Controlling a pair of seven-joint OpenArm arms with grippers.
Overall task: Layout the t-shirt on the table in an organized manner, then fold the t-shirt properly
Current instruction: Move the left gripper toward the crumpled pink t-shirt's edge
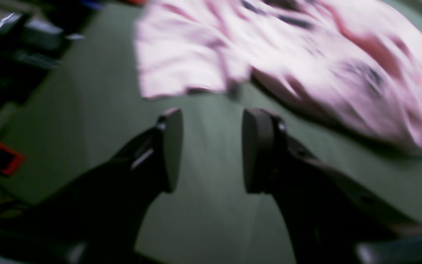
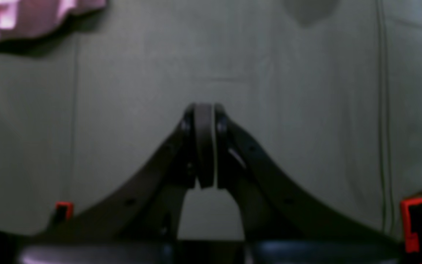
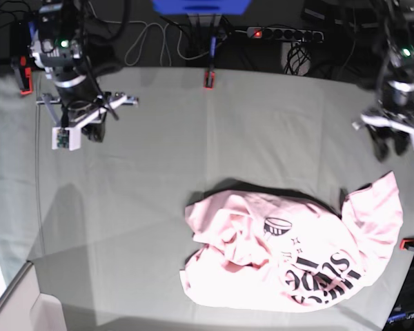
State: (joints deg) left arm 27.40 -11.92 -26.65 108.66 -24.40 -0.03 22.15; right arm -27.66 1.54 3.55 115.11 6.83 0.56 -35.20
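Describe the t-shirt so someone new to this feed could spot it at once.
Start from the wide grey-green table that fills the base view. Toward its near right part lies a crumpled heap of cloth, the t-shirt, with one sleeve flared toward the right edge. It is the only pink thing there, with big black lettering and a small black print.

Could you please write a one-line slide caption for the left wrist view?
Left gripper, jaws apart and empty, above the table beside the crumpled pink t-shirt.

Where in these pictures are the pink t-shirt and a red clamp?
t-shirt [image 3: 297, 255], base view, on its printed front.
red clamp [image 2: 410, 223], right wrist view, on its upright red bar at the table edge.
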